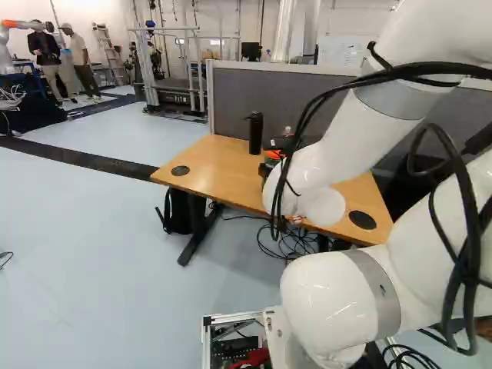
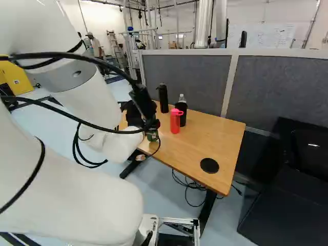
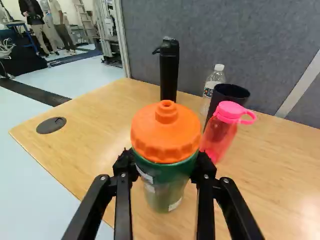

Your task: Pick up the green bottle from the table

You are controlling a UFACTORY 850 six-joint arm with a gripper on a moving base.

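Inside claw (image 2: 151, 129), green bottle (image 3: 166, 181) gripped; clear bottle (image 3: 215, 77) partly hidden behind black cup (image 3: 225, 94).

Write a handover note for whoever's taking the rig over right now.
Gripper: closed on the green bottle with the orange screw lid, one finger on each side just below the lid.
Bottle: upright, over the light wooden table; I can't tell whether its base has left the top.
Nearby: the translucent pink bottle stands closest, with a black cup behind it.
Done: reach and grasp.
Left: confirm the hold, then lift clear; straight up is probably safest, given the pink bottle.
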